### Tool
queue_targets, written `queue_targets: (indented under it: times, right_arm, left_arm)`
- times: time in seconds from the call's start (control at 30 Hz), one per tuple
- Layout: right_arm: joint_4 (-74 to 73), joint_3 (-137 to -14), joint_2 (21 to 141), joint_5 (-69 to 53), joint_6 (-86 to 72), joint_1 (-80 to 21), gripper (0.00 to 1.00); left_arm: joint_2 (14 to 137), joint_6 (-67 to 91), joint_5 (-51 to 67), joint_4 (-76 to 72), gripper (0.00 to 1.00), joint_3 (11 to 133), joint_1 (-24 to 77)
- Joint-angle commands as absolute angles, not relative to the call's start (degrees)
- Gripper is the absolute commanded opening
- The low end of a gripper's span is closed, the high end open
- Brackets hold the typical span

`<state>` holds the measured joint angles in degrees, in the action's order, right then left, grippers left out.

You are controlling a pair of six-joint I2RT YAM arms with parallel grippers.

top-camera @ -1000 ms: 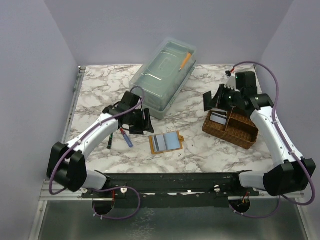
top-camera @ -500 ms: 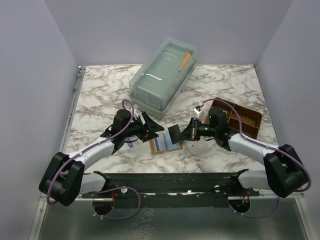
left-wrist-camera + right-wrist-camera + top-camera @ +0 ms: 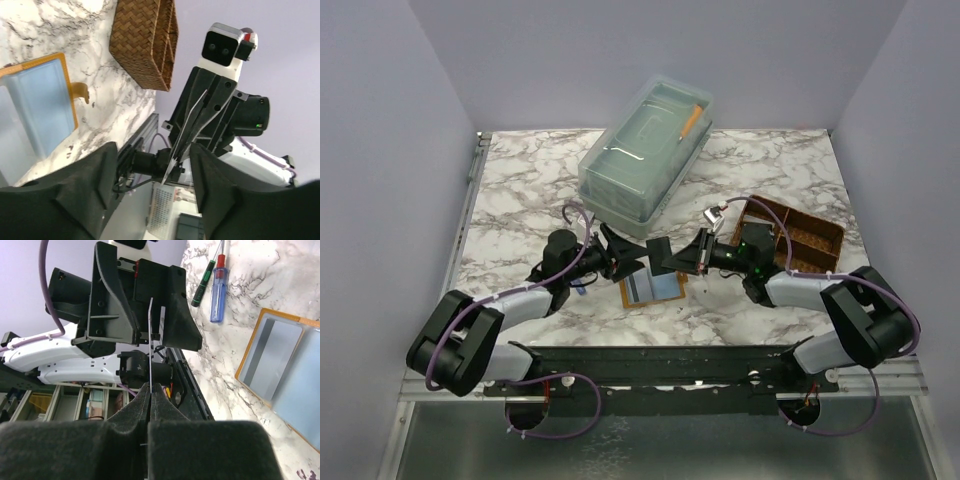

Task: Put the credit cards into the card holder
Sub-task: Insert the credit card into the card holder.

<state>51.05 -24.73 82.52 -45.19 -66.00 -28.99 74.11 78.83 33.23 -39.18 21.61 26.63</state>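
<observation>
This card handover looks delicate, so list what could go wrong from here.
1. The right gripper pinches the thin grey card by one end only, held flat between the open left gripper's black fingers. Releasing before those close would likely drop it, perhaps missing the flat orange-tan open wallet lying nearby.
2. The two grippers sit nose to nose; any further advance could knock fingers together or bend the card.
</observation>
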Motion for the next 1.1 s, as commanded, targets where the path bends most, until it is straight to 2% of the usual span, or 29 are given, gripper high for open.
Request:
queue_targets:
  times: [0.0,0.17,0.27,0.3,0.37,0.47,0.53,0.73,0.8,0.87,0.97,1.07]
  right_arm:
    - [58.1,-26.1,85.7,-45.0,-68.3,-30.3,0.00]
    - [59.6,-26.3,88.0,-44.4,-69.2,-31.5,0.00]
    - [59.4,-26.0,88.3,-44.4,-68.6,-31.9,0.00]
    - [58.4,-25.6,88.1,-44.3,-68.1,-31.9,0.03]
    - [53.1,-25.5,86.9,-43.7,-65.4,-31.8,0.19]
    - [37.0,-27.6,85.1,-41.4,-56.3,-31.8,0.37]
    - [29.4,-28.9,84.1,-39.3,-51.0,-31.8,0.43]
    - [16.3,-34.7,86.5,-37.0,-41.2,-31.3,0.47]
    - [15.5,-35.9,88.4,-37.5,-40.3,-30.5,0.45]
    - [15.3,-37.2,91.0,-38.8,-39.3,-29.7,0.39]
    - [15.3,-39.0,94.9,-39.9,-37.4,-29.2,0.19]
    - [16.4,-38.7,96.9,-39.0,-36.7,-28.3,0.10]
  left_arm:
    - [77.4,82.2,36.0,-52.0,0.54,20.7,27.0]
    - [79.6,84.0,36.7,-58.8,0.33,19.9,27.1]
    - [80.1,82.6,37.5,-59.2,0.18,19.8,27.3]
    - [80.3,81.9,38.0,-59.2,0.12,19.6,27.4]
    - [80.4,80.5,38.5,-57.8,0.02,18.8,27.3]
    - [79.8,76.3,38.9,-50.4,0.00,17.9,27.2]
    - [78.1,70.9,38.0,-39.1,0.00,19.2,26.9]
    - [74.5,53.4,33.9,-12.1,0.00,27.3,26.6]
    - [76.3,49.6,35.1,-7.6,0.00,29.9,26.2]
    - [78.6,48.3,37.4,-7.1,0.00,30.8,26.0]
    - [81.5,47.5,39.5,-7.8,0.00,31.8,25.7]
    - [83.4,47.3,40.8,-8.6,0.00,32.3,25.4]
